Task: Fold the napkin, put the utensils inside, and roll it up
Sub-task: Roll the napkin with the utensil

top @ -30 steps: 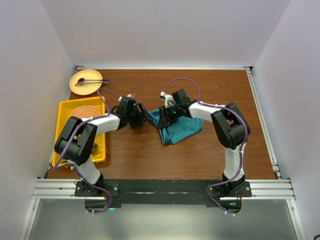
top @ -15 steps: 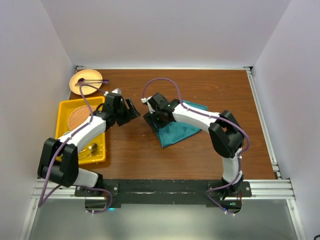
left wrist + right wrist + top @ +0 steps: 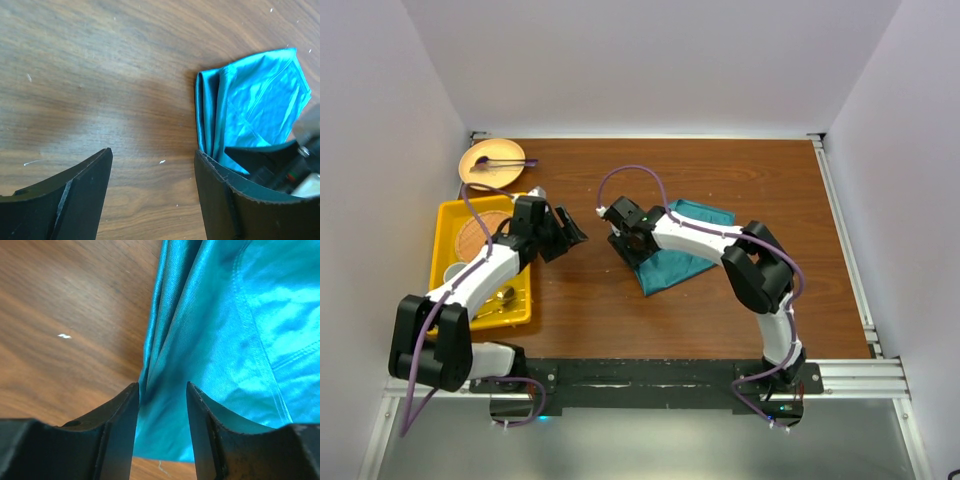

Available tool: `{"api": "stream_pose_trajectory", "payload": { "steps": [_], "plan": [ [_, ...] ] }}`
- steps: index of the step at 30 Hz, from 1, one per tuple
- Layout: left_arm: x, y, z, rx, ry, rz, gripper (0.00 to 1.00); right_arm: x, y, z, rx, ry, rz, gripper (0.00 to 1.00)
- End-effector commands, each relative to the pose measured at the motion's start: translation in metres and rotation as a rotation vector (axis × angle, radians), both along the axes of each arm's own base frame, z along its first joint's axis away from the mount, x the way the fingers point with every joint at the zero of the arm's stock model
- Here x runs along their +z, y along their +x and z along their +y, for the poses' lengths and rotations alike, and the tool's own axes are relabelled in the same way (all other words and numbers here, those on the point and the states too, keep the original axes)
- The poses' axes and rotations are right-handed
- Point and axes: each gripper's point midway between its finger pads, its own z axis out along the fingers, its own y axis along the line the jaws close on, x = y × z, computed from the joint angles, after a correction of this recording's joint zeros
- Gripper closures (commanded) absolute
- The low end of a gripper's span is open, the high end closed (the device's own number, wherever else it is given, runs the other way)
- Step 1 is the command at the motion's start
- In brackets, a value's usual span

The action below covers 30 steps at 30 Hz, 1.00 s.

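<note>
We see the napkin (image 3: 685,258) lying folded mid-table (image 3: 770,180). Our right gripper (image 3: 162,387) straddles its 9 o'clock edge, cloth between the fingers; whether it pinches, we cannot tell. Our left gripper (image 3: 152,152) hangs spread over wood, further toward 9 o'clock.

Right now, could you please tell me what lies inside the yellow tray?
A round brown disc and gold cutlery show in the yellow tray; the left arm covers its middle, so anything beneath is hidden.
</note>
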Motion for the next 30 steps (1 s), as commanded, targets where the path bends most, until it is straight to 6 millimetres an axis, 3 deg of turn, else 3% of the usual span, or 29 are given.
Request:
{"api": "stream_pose_trajectory", "payload": {
  "steps": [1, 9, 16, 30],
  "plan": [
    [0.005, 0.001, -0.002, -0.020, -0.021, -0.036, 0.29, 0.007, 0.008, 0.016, -0.010, 0.027, -0.037, 0.59],
    [-0.004, -0.003, -0.006, -0.031, -0.046, -0.018, 0.30, 0.004, 0.008, 0.018, -0.016, 0.005, -0.051, 0.60],
    [-0.006, -0.002, -0.006, -0.032, -0.047, -0.016, 0.30, 0.034, 0.011, 0.025, -0.013, 0.006, -0.096, 0.57],
    [-0.009, -0.003, -0.004, -0.034, -0.062, -0.010, 0.30, 0.000, 0.009, 0.025, -0.005, -0.032, -0.053, 0.59]
  ]
}}
